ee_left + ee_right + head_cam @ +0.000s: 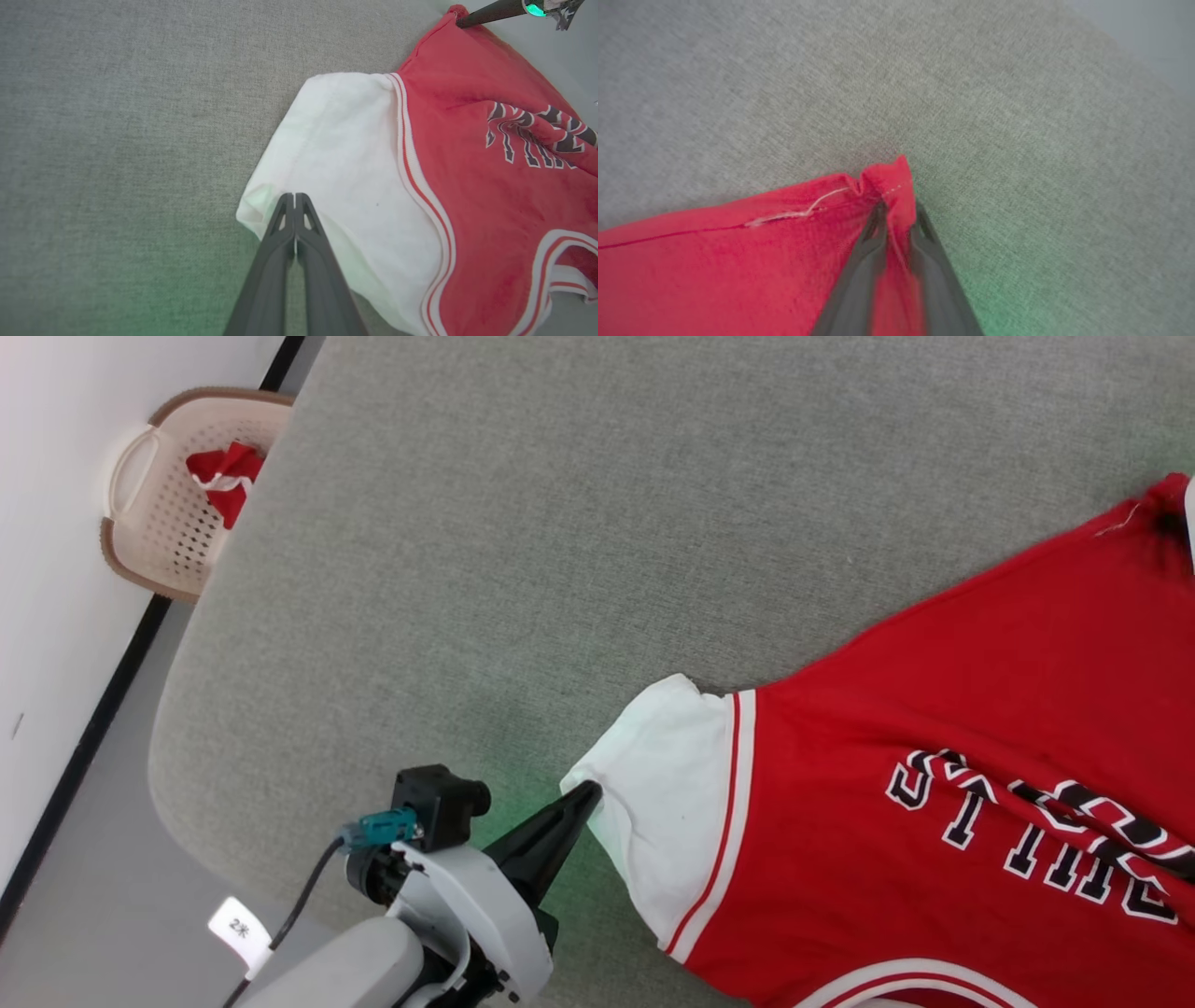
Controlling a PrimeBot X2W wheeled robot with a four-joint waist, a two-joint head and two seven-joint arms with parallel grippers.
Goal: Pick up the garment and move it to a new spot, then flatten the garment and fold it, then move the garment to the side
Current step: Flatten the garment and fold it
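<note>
The garment (pixel 934 709) lies on the grey padded surface (pixel 560 523), lettering up. Left gripper (pixel 294 198) — fingers pressed together, tips at the white sleeve (pixel 336 154) edge; pinch not discernible. Right gripper (pixel 896 212) — fingers clamped on a bunched red hem corner (pixel 887 179). A basket (pixel 163 518) holding red cloth (pixel 224 476) stands well apart.

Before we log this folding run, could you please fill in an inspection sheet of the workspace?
Surface: grey fabric-covered tabletop.
Job's things: garment, red, spread at the right, rumpled across the lettering.
Clutter: nothing seen.
Grippers: left gripper shut, tips at the white sleeve edge; right gripper shut on the garment's red corner.
Cables: dark cable with teal connector and white tag on the left arm.
Surroundings: basket holding red cloth beyond the table's edge; white wall.
</note>
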